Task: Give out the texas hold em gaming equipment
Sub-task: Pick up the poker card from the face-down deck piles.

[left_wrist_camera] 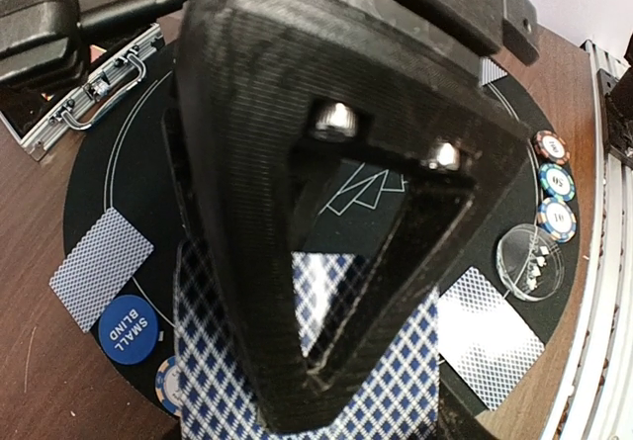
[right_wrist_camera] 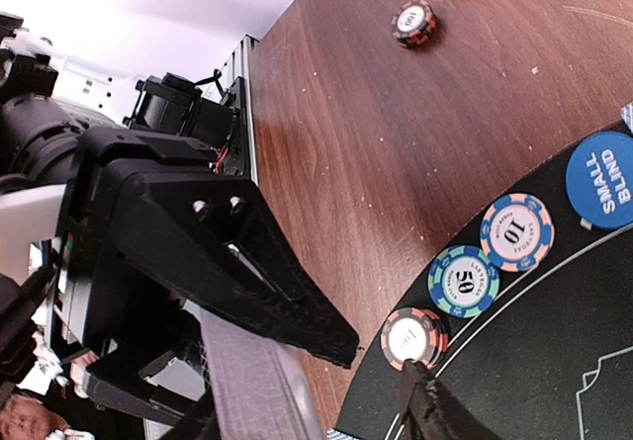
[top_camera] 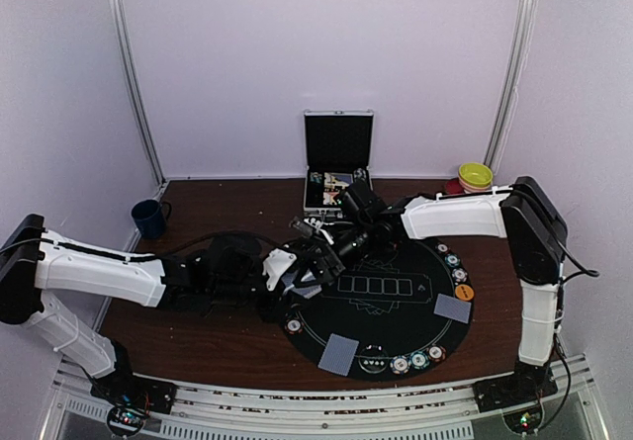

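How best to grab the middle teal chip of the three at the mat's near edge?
Probably straight down, pinching the teal chip by its striped edge, fingers toward mat centre and mat rim: it lies flat, and neighbouring chips crowd its other two sides.

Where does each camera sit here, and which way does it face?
Top external: above and behind the robot, looking down over the mat to the case; the left arm and right arm show.
Left wrist: on the left arm, looking down past the deck it carries onto the mat; a black finger fills the centre.
Right wrist: on the right arm, rolled sideways, low over the mat's edge, facing the wooden table beyond; a black finger shows at left.
Shared: both wrist views show the blue button.
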Robot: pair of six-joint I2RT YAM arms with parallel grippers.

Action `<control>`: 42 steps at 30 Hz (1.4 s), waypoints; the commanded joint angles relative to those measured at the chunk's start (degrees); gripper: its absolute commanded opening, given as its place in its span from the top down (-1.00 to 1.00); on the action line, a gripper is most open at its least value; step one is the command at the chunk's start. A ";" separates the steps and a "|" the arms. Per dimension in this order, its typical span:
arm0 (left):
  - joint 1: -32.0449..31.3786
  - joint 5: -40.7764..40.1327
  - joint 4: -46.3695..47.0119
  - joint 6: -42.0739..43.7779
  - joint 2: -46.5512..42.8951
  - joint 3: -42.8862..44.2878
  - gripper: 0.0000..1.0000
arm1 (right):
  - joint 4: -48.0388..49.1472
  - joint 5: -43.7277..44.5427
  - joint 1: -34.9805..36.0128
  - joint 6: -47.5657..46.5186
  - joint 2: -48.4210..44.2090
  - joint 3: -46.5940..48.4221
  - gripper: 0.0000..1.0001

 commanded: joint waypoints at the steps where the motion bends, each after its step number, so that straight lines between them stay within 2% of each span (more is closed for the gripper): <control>1: -0.37 0.46 3.37 0.81 -0.43 0.00 -0.06 | 0.76 2.34 -0.61 0.17 0.54 1.23 0.04; 11: -0.37 0.26 3.31 0.79 -0.09 0.08 -0.06 | -0.09 1.41 -3.58 -0.36 -0.09 0.05 0.35; 23: -0.37 -0.20 3.07 0.88 0.43 0.26 -0.06 | -6.85 0.21 -4.03 -5.24 -1.56 2.08 0.45; 31: -0.37 -0.32 3.10 0.77 0.58 0.31 -0.06 | -11.24 -0.93 -4.23 -8.28 -2.36 3.68 0.65; 42: -0.37 -0.25 3.06 0.76 0.95 0.43 -0.06 | -13.49 -1.66 -4.92 -10.46 -4.44 3.90 0.67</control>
